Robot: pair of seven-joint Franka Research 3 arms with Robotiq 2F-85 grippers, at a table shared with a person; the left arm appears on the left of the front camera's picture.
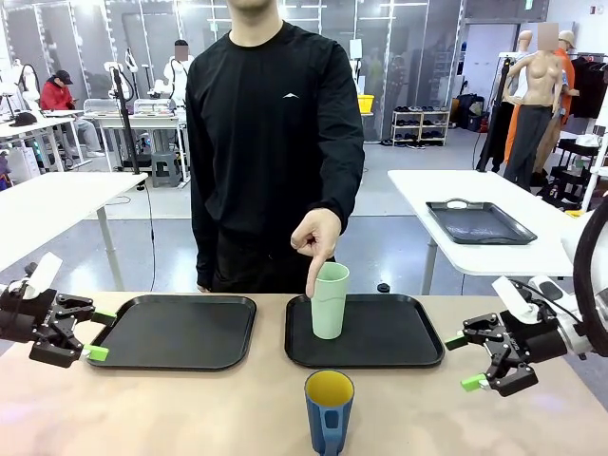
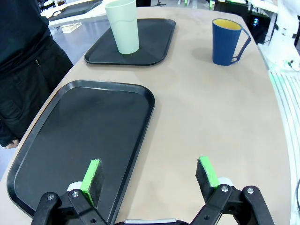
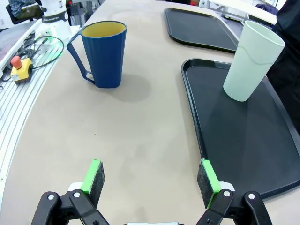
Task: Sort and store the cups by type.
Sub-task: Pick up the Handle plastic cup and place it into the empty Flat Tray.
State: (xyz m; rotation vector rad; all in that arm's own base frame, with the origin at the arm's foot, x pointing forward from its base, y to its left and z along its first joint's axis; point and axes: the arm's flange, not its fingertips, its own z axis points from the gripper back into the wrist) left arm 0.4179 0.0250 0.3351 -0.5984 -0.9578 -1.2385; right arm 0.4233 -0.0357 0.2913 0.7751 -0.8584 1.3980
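A tall mint-green tumbler (image 1: 330, 300) stands upright on the right black tray (image 1: 399, 337), and the person's hand (image 1: 316, 242) points a finger down along its rim. A dark blue cup (image 1: 329, 410) with a yellow inside and a handle stands on the bare table near the front edge, in front of the right tray's left part. My left gripper (image 1: 98, 333) hovers open at the left tray's (image 1: 180, 332) near-left corner. Off the right tray's right edge, my right gripper (image 1: 465, 362) is open and empty. The tumbler (image 2: 123, 26) (image 3: 251, 61) and blue cup (image 2: 226, 41) (image 3: 104, 52) lie far ahead of both grippers (image 2: 151, 175) (image 3: 153, 177).
The left black tray (image 2: 84, 136) holds nothing. The person in black stands at the table's far side, behind the trays. Another white table with a dark tray (image 1: 478, 221) stands at the back right. Cables and a red button box (image 3: 21, 70) lie off the table's edge.
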